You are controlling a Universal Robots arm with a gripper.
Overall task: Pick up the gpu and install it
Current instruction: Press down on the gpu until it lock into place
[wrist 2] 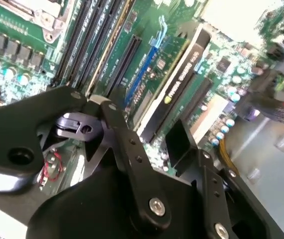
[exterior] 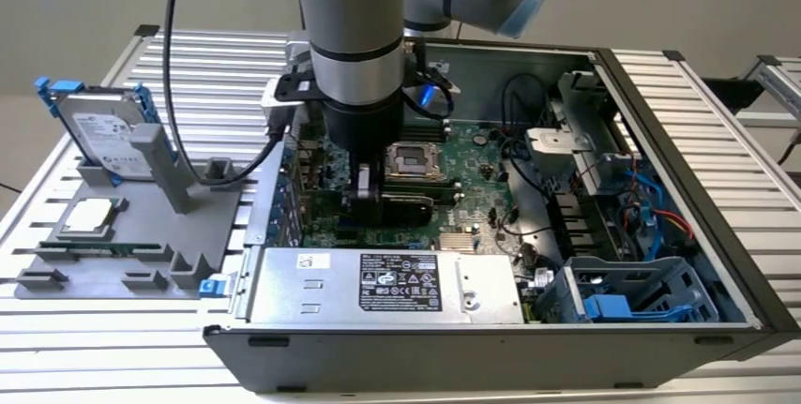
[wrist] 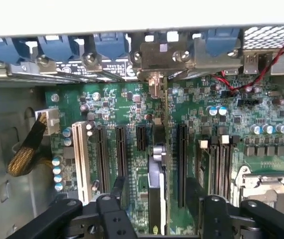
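We see the gpu (wrist: 158, 179) standing edge-on in a motherboard (wrist: 202, 114) slot inside the open computer case (exterior: 701, 132); its black shroud (wrist 2: 182, 82) faces the neighbouring slots. Our gripper (wrist: 154, 199) hangs directly above it, fingers (wrist: 116, 191) spread wide either side, apparently not clamping; the hard drive (exterior: 107, 132) sits on the table (exterior: 188, 57) at nine o'clock from the case.

even bright light, soft shadows (second wrist view blurred, glary).

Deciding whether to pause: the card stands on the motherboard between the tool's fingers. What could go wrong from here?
The green-and-black gpu card stands on edge in a slot; seating depth isn't visible, so it may be partly in. The open black tool straddles it beside neighbouring long black slots; sideways motion could knock either.
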